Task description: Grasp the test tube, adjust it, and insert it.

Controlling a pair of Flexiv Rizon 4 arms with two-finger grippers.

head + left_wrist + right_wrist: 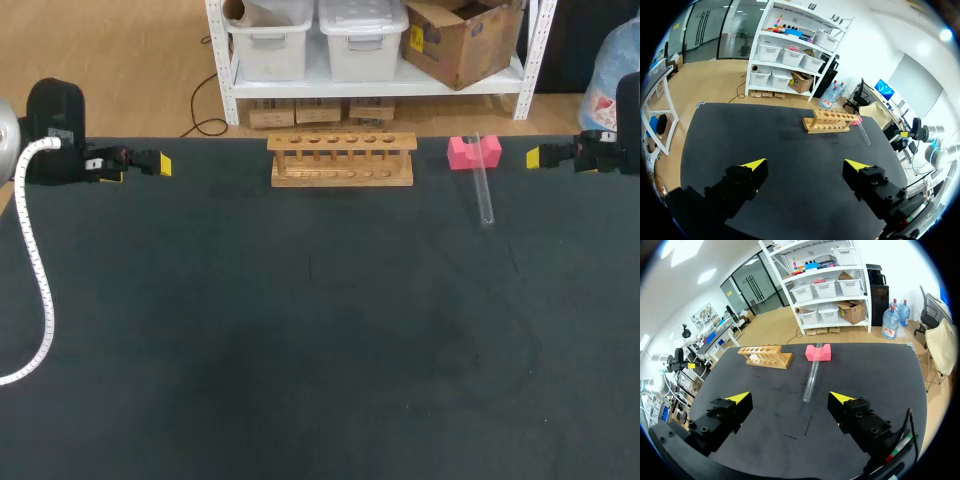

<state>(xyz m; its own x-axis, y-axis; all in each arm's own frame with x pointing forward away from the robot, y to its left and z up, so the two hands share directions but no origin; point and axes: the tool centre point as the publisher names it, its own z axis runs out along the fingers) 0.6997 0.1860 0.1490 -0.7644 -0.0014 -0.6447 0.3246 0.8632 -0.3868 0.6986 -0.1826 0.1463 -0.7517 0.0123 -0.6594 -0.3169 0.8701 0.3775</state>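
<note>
The test tube (812, 374) lay just ahead of the released right pincer (790, 399) — long axis pointing away, far end on the pink block (818, 353) — the left pincer (806, 164), also released, well apart.

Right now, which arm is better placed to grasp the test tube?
Right. The test tube, one end at the pink block, lies near the open right hand; the left hand is far off, beyond the rack.
</note>
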